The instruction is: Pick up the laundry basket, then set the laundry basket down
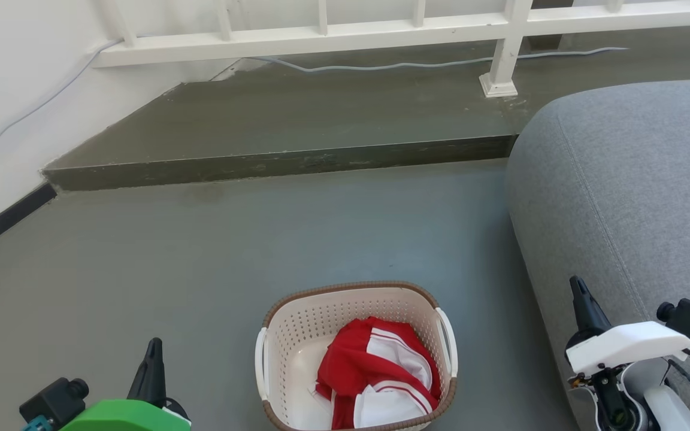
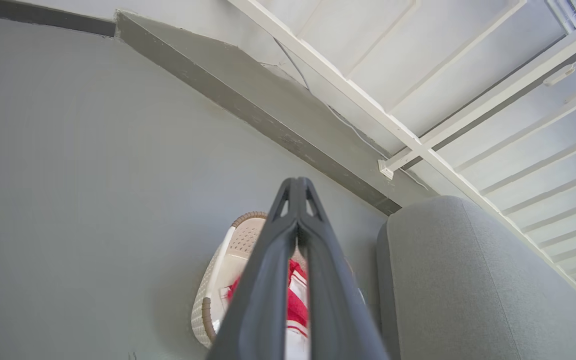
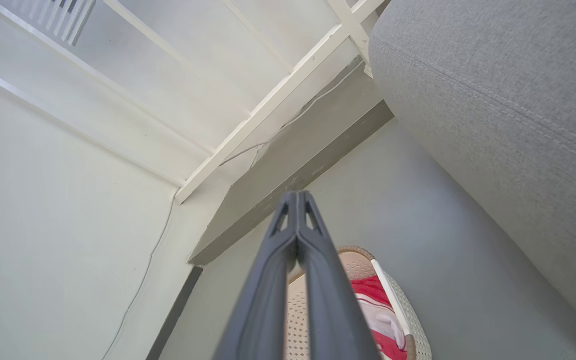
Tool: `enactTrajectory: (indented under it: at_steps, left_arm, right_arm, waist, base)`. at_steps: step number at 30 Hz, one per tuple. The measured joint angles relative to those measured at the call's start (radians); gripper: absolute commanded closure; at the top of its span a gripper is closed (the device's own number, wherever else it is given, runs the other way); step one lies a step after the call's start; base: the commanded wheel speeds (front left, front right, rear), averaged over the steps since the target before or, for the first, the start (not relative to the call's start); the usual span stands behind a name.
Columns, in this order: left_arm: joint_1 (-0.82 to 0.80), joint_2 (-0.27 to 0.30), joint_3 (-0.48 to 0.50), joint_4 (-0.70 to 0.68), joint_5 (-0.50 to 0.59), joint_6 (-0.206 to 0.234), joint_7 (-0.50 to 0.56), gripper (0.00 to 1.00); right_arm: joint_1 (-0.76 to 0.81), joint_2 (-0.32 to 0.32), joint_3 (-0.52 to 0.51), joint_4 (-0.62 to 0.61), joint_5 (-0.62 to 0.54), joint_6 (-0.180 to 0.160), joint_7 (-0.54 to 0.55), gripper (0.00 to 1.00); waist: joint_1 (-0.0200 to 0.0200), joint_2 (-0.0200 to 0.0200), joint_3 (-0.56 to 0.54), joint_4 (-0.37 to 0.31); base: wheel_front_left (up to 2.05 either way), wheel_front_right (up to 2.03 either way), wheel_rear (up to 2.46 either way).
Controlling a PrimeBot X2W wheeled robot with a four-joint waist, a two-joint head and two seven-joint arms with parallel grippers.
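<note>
— As both grippers are in view, how do they stand?
— The left gripper (image 2: 297, 187) has its two long dark fingers (image 2: 268, 280) pressed together tip to tip, with nothing between them. The right gripper (image 3: 296, 200) is closed the same way, also empty. One is on each side of the cream-white perforated plastic laundry basket with the brown woven-look rim (image 1: 351, 286), nearer the robot than it, and neither touches it.
— And the basket itself?
— It sits upright on the smooth grey floor (image 1: 201, 251), with nothing on its two white side handles (image 1: 260, 365). A crumpled red and white garment (image 1: 375, 371) lies inside, mostly toward the basket's right.
— What crowds it?
— A grey fabric sofa with a rounded corner (image 1: 620, 179) stands to the basket's right, near but apart, and the right gripper hangs in front of it. Beyond the basket runs a raised dark grey step (image 1: 291, 120). Beyond that is a white railing (image 1: 321, 33) with a pale cable (image 1: 381, 64) trailing along its foot. To the basket's left, well apart, is a white wall (image 1: 9, 90) with a black skirting strip (image 1: 3, 218).
</note>
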Motion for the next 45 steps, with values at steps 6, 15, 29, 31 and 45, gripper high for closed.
enactTrajectory:
  at_steps: [6,15,29,31,45]
  left_arm:
    - [-0.012,0.001,0.011,0.016,-0.085,-0.015,0.019,1.00]
    - [-0.035,0.002,0.037,0.026,-0.205,-0.035,0.043,1.00]
    - [-0.070,0.003,0.071,0.056,-0.390,-0.070,0.083,1.00]
    - [-0.073,0.003,0.076,0.058,-0.416,-0.071,0.089,1.00]
    - [-0.109,0.003,0.111,0.088,-0.601,-0.114,0.129,1.00]
  right_arm:
    - [-0.005,0.003,-0.027,0.000,0.078,0.010,0.024,1.00]
    - [-0.020,0.011,-0.065,0.000,0.191,0.033,0.053,1.00]
    - [-0.026,0.030,-0.125,0.000,0.365,0.066,0.096,1.00]
    - [-0.028,0.030,-0.132,0.000,0.394,0.071,0.104,1.00]
    - [-0.041,0.041,-0.193,0.000,0.568,0.107,0.147,1.00]
  waist:
    - [0.0000,0.0000,-0.001,0.006]
    - [0.0000,0.0000,-0.002,0.016]
    - [0.0000,0.0000,-0.005,0.031]
    - [0.0000,0.0000,-0.005,0.033]
    - [0.0000,0.0000,-0.008,0.049]
  base:
    - [0.00,0.00,0.00]
    - [0.00,0.00,0.00]
    - [0.00,0.00,0.00]
    - [0.00,0.00,0.00]
    - [0.00,0.00,0.00]
